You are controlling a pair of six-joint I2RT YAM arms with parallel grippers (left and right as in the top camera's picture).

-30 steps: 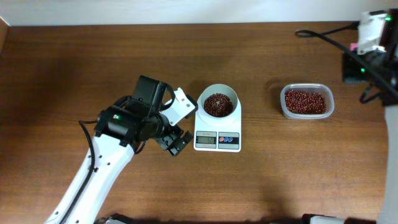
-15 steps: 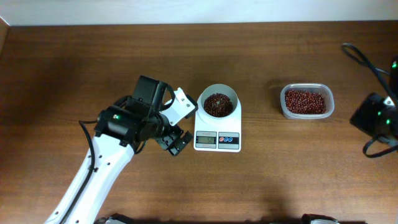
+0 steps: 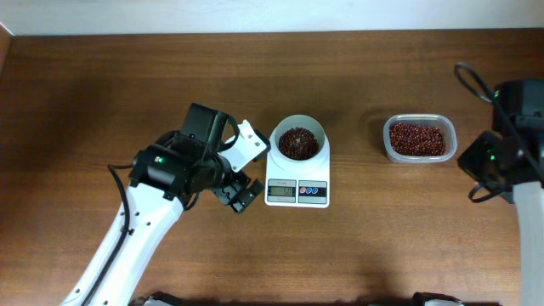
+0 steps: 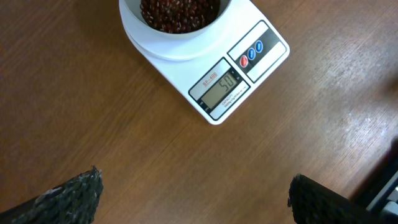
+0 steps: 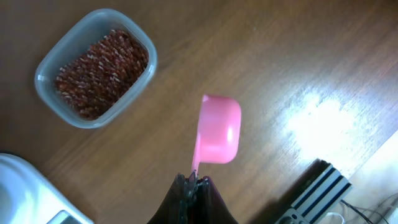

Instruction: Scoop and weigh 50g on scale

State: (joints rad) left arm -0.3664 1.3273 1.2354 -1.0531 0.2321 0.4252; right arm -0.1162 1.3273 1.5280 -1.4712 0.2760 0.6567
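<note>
While your left gripper (image 3: 246,170) hangs just left of the small white digital kitchen scale (image 3: 297,192), its jaws are spread wide and hold nothing. In the left wrist view its dark fingertips (image 4: 68,196) sit at the bottom corners with bare brown wooden tabletop (image 3: 102,85) between them. The scale stands mid-tabletop, with its grey display and red and blue buttons toward the near edge. A round white bowl (image 3: 298,120) sits on its platform and holds a heap of small dark red-brown beans (image 3: 298,143). The display appears to read 50. To the right of the scale and apart from it sits a clear plastic tub with rounded corners (image 3: 419,158), with more of the same beans inside. Your right gripper (image 5: 194,180) is pressed together on the thin handle of a pink plastic scoop (image 5: 219,129). The scoop is over bare tabletop near the tub, its head pointing away from the gripper. Can't tell whether the scoop carries any beans.
</note>
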